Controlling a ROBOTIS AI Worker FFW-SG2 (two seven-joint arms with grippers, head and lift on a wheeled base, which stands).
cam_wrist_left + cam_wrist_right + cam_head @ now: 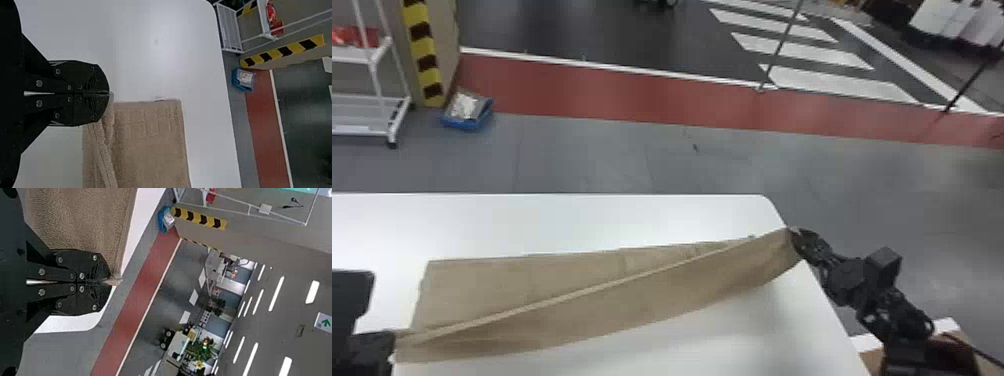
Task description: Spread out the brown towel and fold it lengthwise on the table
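Observation:
The brown towel stretches across the white table, its near layer drawn up in a long diagonal edge over the part lying behind. At the table's right edge, my right gripper holds one raised corner. My left gripper is at the towel's near left corner. In the left wrist view, the left gripper is shut on the edge of the towel, beside a flat-lying part. In the right wrist view, the right gripper is shut on the corner of the towel, which hangs taut from it.
The white table has a rounded far right corner just behind the right gripper. Beyond it on the floor are a blue bin and a white rack at the far left. A brown box stands below the right arm.

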